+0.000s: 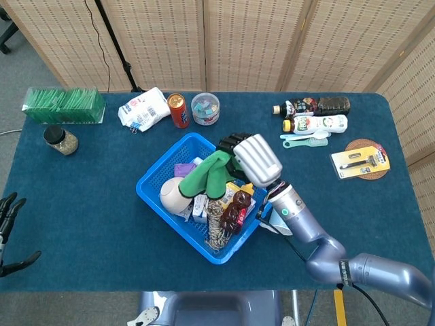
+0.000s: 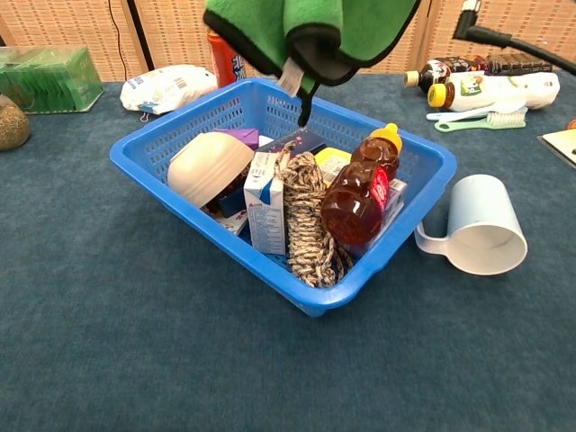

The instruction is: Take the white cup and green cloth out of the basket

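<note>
Right hand (image 1: pixel 257 157) clenched green cloth (image 1: pixel 209 171) above basket (image 1: pixel 153 197) | cup (image 2: pixel 475 227) probably out, lower right | I'd swing clear before releasing | left hand (image 1: pixel 8 219) held nothing

Cloth (image 2: pixel 306 27) above basket (image 2: pixel 180 193), cup (image 2: pixel 481 225) beside.
</note>
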You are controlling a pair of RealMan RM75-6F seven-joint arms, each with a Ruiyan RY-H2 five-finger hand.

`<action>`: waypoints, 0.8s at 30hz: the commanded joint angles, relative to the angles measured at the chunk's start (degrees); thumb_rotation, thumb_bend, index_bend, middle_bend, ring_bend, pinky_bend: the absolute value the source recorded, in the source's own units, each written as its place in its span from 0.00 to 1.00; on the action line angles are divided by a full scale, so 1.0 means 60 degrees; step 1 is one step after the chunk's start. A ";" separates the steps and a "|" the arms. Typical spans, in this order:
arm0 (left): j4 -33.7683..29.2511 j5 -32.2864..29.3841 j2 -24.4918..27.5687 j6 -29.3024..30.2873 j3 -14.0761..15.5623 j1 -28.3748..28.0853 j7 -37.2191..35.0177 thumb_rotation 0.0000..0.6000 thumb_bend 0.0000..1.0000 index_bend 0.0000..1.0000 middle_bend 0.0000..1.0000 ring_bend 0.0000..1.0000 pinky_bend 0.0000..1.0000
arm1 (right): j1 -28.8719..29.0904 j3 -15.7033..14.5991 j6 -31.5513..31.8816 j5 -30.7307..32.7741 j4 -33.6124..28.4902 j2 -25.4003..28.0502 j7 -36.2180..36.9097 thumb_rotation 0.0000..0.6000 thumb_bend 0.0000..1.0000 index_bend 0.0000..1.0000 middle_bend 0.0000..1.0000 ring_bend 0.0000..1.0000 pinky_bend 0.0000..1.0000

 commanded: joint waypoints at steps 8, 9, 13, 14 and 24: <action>-0.0052 0.0045 -0.0042 0.0010 0.0025 0.0017 0.0148 1.00 0.00 0.00 0.00 0.00 0.00 | -0.0280 0.0325 0.0475 0.0692 0.2161 0.0081 -0.0374 1.00 0.81 0.65 0.52 0.47 0.55; -0.0058 0.0050 -0.0046 0.0004 0.0027 0.0014 0.0165 1.00 0.00 0.00 0.00 0.00 0.00 | -0.0304 0.0276 0.0441 0.0738 0.2373 0.0064 -0.0388 1.00 0.81 0.65 0.52 0.47 0.55; -0.0071 0.0066 -0.0058 -0.0013 0.0036 0.0010 0.0230 1.00 0.00 0.00 0.00 0.00 0.00 | -0.0437 0.0031 0.0007 0.1175 0.3096 -0.0011 -0.0496 1.00 0.81 0.65 0.52 0.44 0.52; -0.0073 0.0064 -0.0058 -0.0016 0.0035 0.0008 0.0242 1.00 0.00 0.00 0.00 0.00 0.00 | -0.0475 -0.0030 -0.0155 0.1343 0.3225 -0.0026 -0.0573 1.00 0.81 0.65 0.51 0.43 0.50; -0.0101 0.0027 -0.0066 -0.0028 0.0031 0.0012 0.0293 1.00 0.00 0.00 0.00 0.00 0.00 | -0.0699 -0.0720 -0.2255 0.2922 0.4352 -0.0215 -0.1119 1.00 0.69 0.29 0.13 0.08 0.06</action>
